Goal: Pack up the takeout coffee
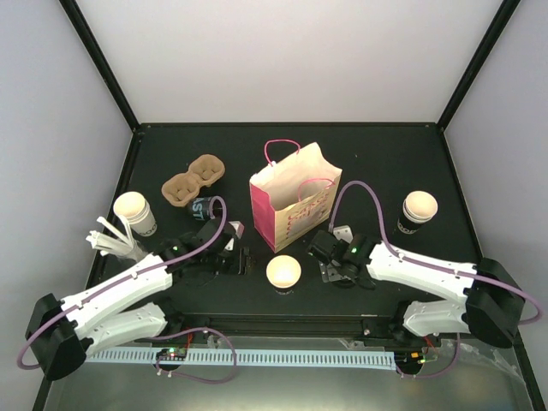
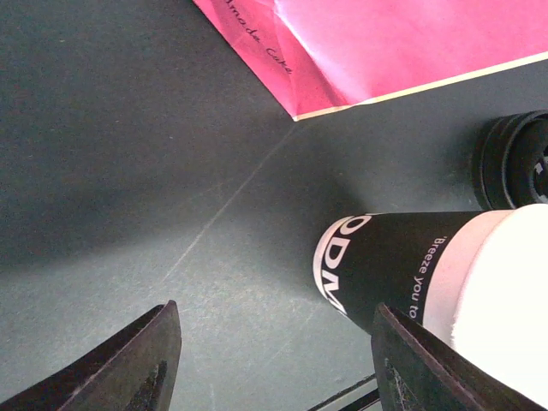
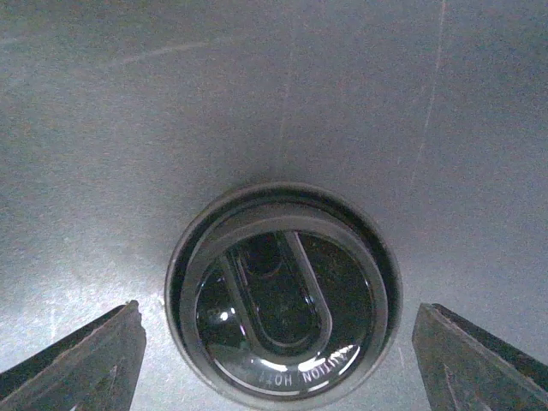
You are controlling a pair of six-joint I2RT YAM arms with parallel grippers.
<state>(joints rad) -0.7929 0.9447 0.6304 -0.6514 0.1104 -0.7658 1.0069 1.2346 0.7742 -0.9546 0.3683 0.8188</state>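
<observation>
My left gripper (image 2: pixel 274 312) is open and empty, my right gripper (image 3: pixel 276 308) open astride one black round plastic lid (image 3: pixel 282 295). Three paper coffee cups stand apart (left cup (image 1: pixel 134 211), centre cup (image 1: pixel 283 272), right cup (image 1: pixel 418 210)); one brown pulp tray (image 1: pixel 193 181) sits upper left, one pink paper bag (image 1: pixel 295 205) centre.

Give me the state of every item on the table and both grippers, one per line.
Pink paper bag: upright, mouth open.
Pulp tray: both pockets empty.
Centre cup: upright, no lid.
Left cup: upright, no lid.
Right cup: upright, no lid.
Cup by the tray: seemingly on its side.
Black lid: flat on the table, off any cup.
Left gripper: open.
Right gripper: open, straddling the lid.
</observation>
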